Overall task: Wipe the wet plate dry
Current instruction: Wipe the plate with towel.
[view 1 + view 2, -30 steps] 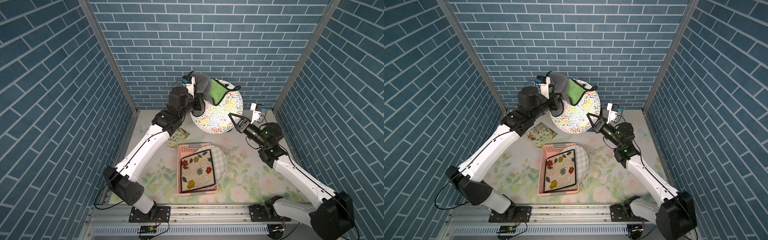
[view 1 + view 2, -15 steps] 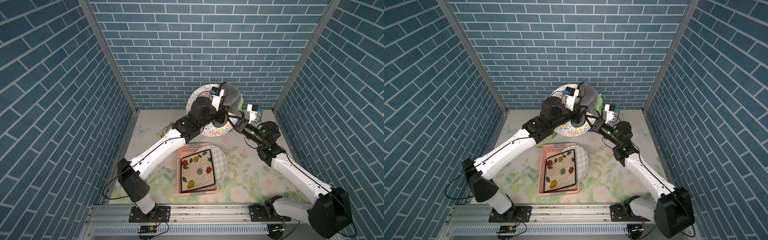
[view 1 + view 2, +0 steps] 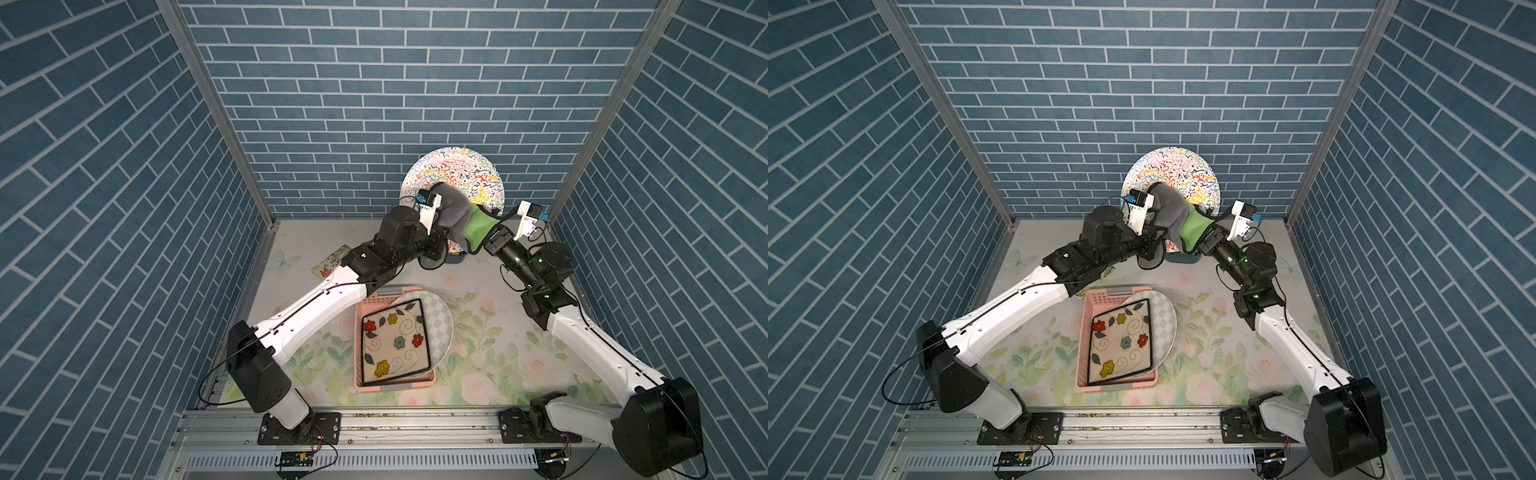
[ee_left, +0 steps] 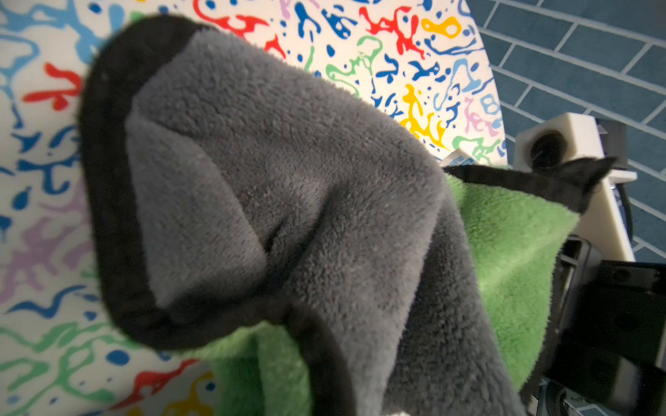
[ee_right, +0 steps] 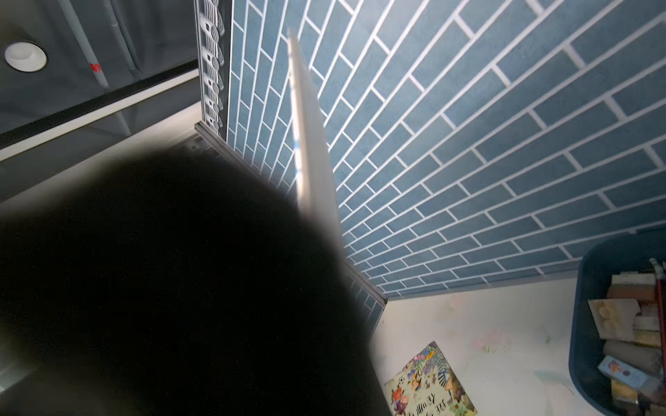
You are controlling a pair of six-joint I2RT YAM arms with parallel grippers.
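Top view, left claw (image 3: 445, 227) clenched on cloth (image 3: 455, 206) against plate (image 3: 457, 166), right claw (image 3: 483, 240) gripping plate

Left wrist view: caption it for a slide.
Close-up: grey-and-green cloth lies against the multicoloured squiggle-patterned plate.

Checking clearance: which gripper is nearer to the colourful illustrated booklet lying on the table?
Left. The left gripper, holding the grey-green cloth, is toward the booklet; the right gripper lies beyond it.

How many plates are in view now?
3. The squiggle-patterned plate is raised on edge by the back wall; the square flowered plate lies on the checkered round plate in the pink basket. Others may hide beneath.
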